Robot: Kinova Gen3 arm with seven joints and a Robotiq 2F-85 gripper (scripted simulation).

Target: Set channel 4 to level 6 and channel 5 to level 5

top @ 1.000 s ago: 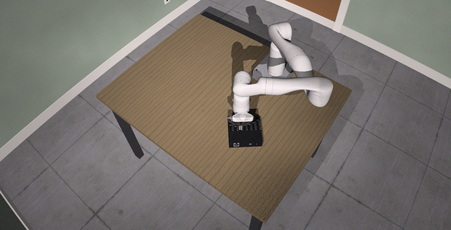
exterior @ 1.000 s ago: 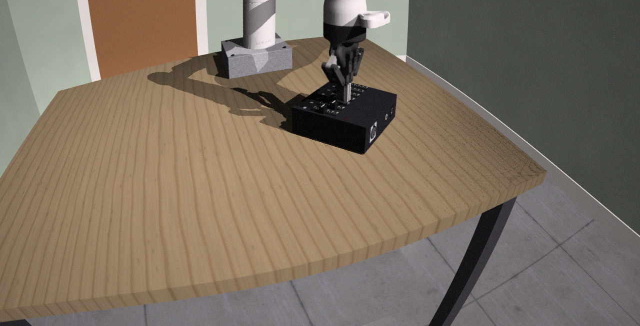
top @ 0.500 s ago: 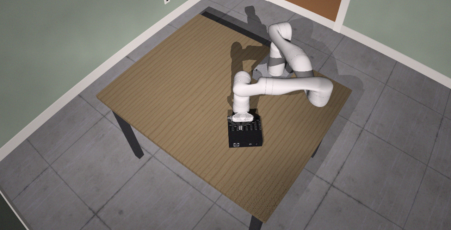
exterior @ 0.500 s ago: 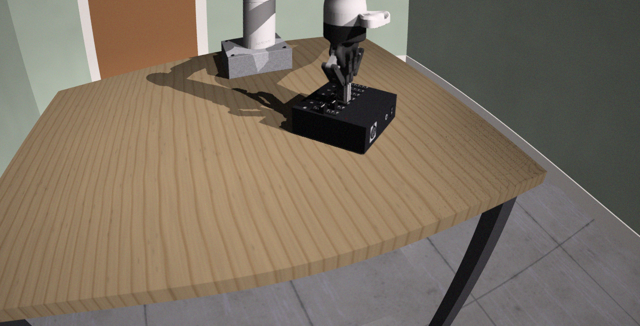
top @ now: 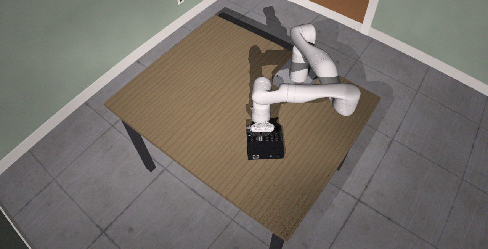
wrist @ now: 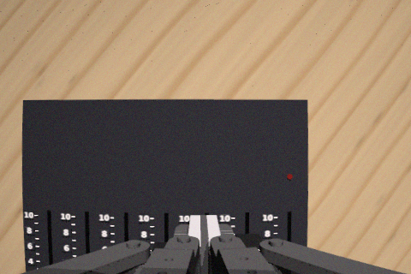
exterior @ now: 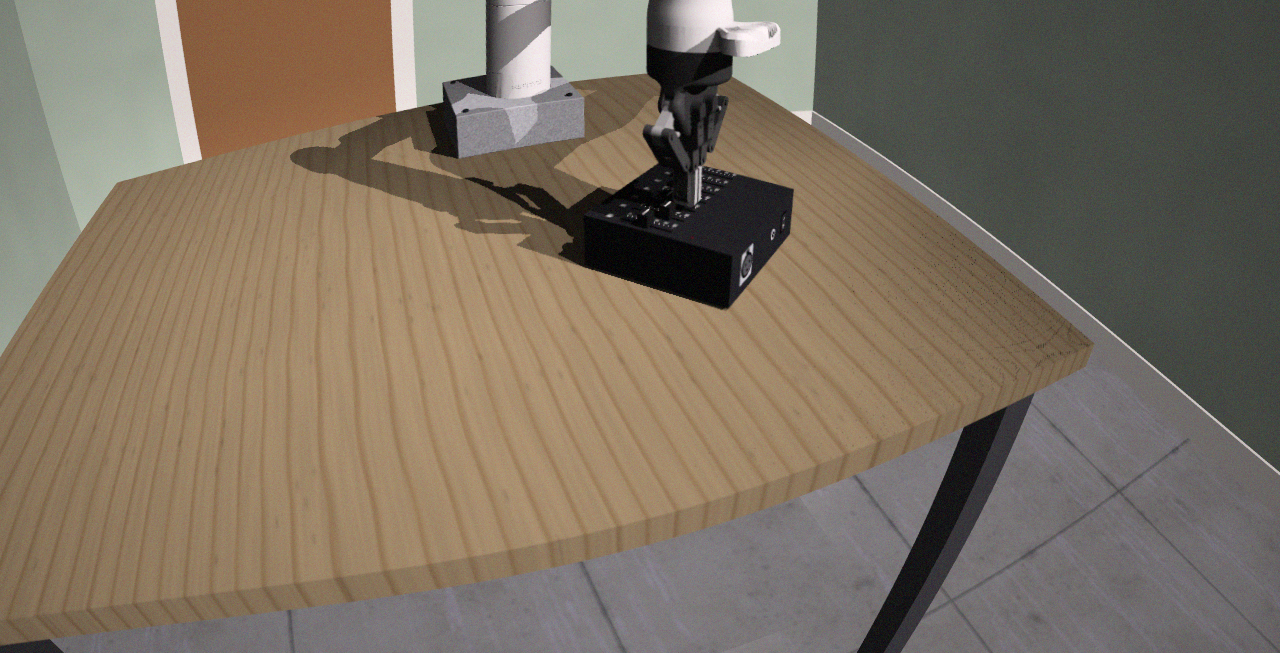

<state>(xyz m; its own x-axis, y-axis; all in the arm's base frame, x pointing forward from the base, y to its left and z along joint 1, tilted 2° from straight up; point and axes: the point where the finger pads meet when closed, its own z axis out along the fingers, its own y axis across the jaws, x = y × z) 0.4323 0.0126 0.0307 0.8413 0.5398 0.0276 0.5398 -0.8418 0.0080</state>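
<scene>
The black lighting desk (top: 265, 142) stands flat on the wooden table; it also shows in the exterior view (exterior: 687, 226) and in the wrist view (wrist: 164, 166). My gripper (exterior: 689, 192) (top: 260, 138) points straight down with its fingers shut and empty, the tips (wrist: 204, 225) down among the fader tracks near the middle of the panel. In the wrist view the tips lie between two scale columns, near the 10 marks. My fingers hide the fader caps beneath them, so I cannot tell their levels.
The arm's grey base block (exterior: 512, 115) stands at the far edge of the table. A connector socket (exterior: 748, 259) is on the desk's near side face. A small red light (wrist: 289, 176) is on the desk's top.
</scene>
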